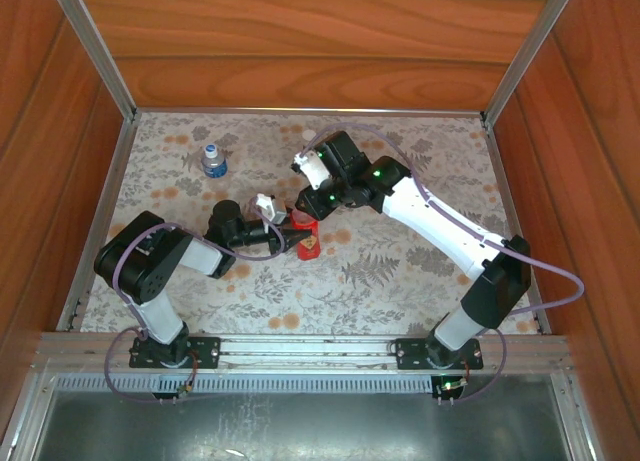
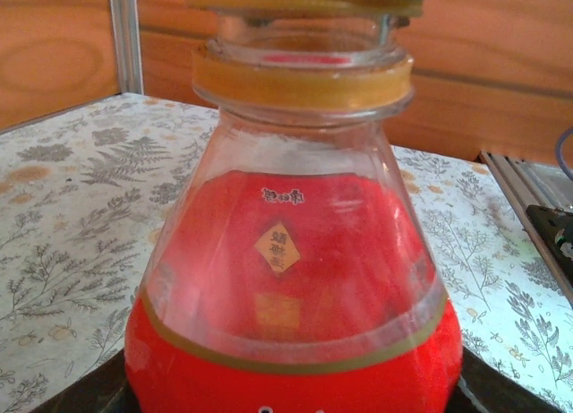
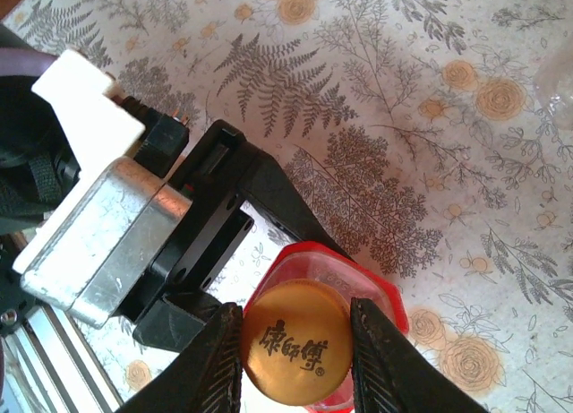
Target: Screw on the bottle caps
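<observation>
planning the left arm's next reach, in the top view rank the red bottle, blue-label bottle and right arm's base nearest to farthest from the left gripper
1. red bottle, centre, held in the left gripper, with the orange cap in the right gripper on top.
2. blue-label bottle, back left.
3. right arm's base, near edge on the right.

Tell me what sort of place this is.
Probably a robot test cell, not a home or shop: a left arm and right arm bolted to a metal rail at the near edge, wood-panelled walls with aluminium posts boxing the workspace in, and a floral cloth as work surface.
</observation>
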Robot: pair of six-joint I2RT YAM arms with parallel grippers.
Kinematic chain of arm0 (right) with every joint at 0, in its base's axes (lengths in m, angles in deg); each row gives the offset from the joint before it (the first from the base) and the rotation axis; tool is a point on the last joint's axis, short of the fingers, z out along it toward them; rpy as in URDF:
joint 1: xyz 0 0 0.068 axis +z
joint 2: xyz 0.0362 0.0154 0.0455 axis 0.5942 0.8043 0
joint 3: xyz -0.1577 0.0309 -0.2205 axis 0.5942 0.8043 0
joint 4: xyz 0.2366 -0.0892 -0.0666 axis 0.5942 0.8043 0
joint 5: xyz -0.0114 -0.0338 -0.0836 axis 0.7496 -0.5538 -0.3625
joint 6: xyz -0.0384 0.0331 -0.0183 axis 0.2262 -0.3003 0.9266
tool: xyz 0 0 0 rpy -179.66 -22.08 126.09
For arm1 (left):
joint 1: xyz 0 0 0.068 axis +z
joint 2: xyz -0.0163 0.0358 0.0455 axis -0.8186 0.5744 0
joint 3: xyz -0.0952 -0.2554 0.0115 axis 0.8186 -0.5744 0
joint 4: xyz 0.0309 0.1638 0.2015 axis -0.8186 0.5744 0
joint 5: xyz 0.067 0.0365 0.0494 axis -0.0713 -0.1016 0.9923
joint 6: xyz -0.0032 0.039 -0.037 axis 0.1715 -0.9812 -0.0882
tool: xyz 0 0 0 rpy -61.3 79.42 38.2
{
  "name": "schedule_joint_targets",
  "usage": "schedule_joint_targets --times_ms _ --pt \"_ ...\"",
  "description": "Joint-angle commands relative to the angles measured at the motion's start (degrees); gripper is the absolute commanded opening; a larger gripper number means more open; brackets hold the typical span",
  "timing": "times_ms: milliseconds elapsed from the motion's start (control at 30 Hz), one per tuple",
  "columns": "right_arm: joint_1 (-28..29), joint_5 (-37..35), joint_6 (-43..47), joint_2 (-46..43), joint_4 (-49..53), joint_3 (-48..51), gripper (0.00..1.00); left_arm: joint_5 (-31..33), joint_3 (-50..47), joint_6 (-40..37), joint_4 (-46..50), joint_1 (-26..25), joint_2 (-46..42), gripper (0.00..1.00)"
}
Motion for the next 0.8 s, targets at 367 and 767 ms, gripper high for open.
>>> schedule_joint_targets --times_ms 367,767 --pt "-2.85 13.64 30.67 4.97 16.98 -8.52 0.24 -6.47 -1.46 2.66 3.98 -0.03 0.14 0.54" --pt "-2.85 15.12 44.51 7.98 23.61 -14.88 0.24 -7.91 -2.31 2.17 4.67 -0.02 -0.65 0.54"
